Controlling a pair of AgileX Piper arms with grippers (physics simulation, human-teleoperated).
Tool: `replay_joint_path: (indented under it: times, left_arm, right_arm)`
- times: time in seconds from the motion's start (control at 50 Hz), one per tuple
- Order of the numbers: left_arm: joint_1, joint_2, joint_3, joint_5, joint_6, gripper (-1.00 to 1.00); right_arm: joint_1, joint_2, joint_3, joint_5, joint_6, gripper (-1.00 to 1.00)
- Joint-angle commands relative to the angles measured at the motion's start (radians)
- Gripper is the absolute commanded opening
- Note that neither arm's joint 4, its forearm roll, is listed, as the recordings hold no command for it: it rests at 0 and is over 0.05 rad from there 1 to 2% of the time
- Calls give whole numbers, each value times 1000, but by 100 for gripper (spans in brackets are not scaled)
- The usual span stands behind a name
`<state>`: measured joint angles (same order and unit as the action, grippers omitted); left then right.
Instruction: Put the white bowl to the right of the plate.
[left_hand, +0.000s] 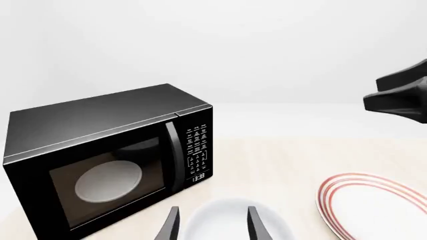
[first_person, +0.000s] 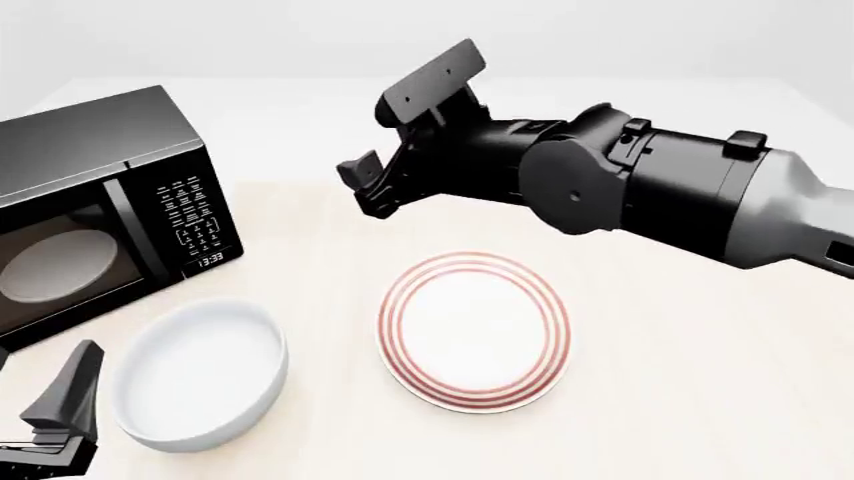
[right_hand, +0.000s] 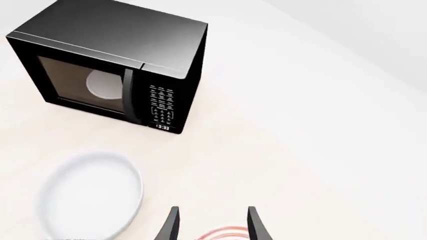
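1. the white bowl (first_person: 200, 370) sat upright on the table (first_person: 694, 380), mouth facing up, at the near left; being round, it had no long axis to speak of.
2. the plate (first_person: 475, 331) lay flat near the middle of the table, just to the right of the bowl, with a narrow strip of bare tabletop between them; it too was round, its red rings running all the way around the rim.
3. a black microwave (first_person: 100, 215) stood at the far left, behind the bowl, its door shut and a pale disc showing through the glass; its keypad side was turned toward the plate.
4. the left gripper (first_person: 60, 415) was low at the near left edge of the front view, just left of the bowl's rim and not touching it. in the left wrist view its two fingers (left_hand: 170, 227) stood apart, with the bowl's rim visible between and beyond them.
5. the right gripper (first_person: 387, 160) hung in the air above the far side of the table, beyond the plate, holding nothing. in the right wrist view its fingers (right_hand: 257, 225) were apart, with a sliver of the plate's red rim showing between them.
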<state>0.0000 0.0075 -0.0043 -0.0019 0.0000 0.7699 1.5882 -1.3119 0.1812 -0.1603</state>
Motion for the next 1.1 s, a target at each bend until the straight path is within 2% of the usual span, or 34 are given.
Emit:
replay_joint_path:
  times: [0.02, 0.36, 0.78, 0.82, 1.1]
  left_arm:
    - [0, 0, 0, 0, 0, 100]
    - [0, 0, 0, 0, 0, 100]
    - [0, 0, 0, 0, 0, 100]
    - [0, 0, 0, 0, 0, 100]
    - [0, 0, 0, 0, 0, 100]
  right_arm:
    - [54, 108, -86, 37, 2, 100]
    - [119, 215, -170, 69, 23, 100]
    - [187, 331, -253, 68, 116, 100]
    - [190, 336, -252, 60, 142, 100]
    - [202, 379, -214, 25, 203, 100]
